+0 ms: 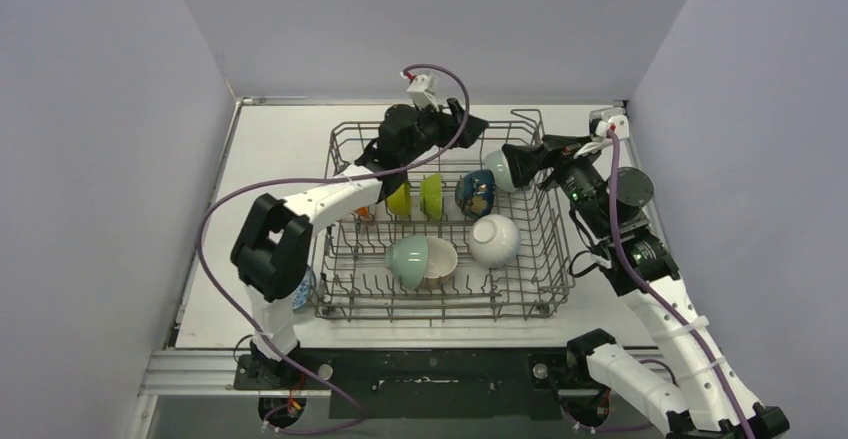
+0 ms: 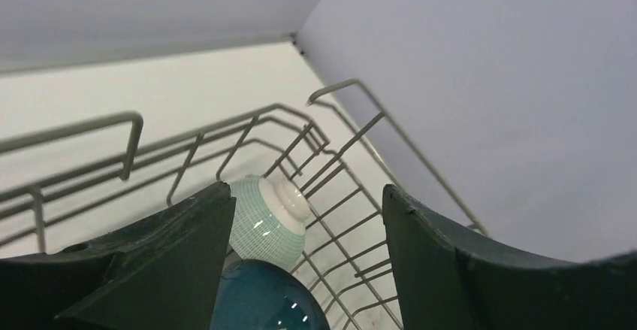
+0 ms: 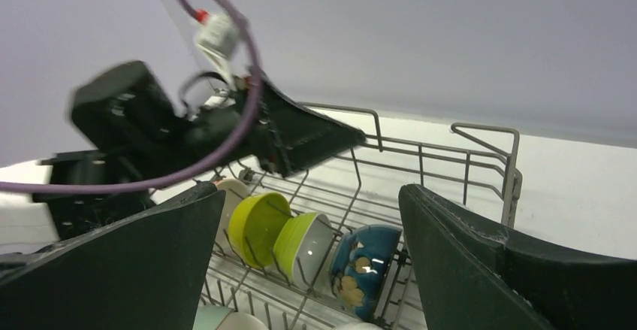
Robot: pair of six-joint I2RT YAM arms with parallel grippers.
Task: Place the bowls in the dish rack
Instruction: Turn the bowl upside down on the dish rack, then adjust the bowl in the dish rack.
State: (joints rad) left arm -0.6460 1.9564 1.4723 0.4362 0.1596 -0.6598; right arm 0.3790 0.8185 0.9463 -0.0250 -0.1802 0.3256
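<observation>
The grey wire dish rack [image 1: 430, 306] holds several bowls. A yellow one [image 1: 400, 199], a lime one [image 1: 431, 195] and a dark blue flowered one [image 1: 475, 192] stand on edge in the back row. A pale green checked bowl [image 1: 499, 169] lies at the back right, foot up. White [image 1: 494, 240], pale green [image 1: 409, 262] and beige [image 1: 441, 259] bowls rest in front. My left gripper [image 1: 468, 119] hovers open above the blue bowl [image 2: 263, 300] and the checked bowl [image 2: 259, 221], holding nothing. My right gripper [image 1: 520, 164] is open and empty beside the checked bowl.
A blue-patterned bowl [image 1: 304, 287] sits on the table outside the rack's left front corner, partly hidden by my left arm. Grey walls close in at the back and both sides. The rack's handle loops [image 2: 353, 89] rise near my left gripper.
</observation>
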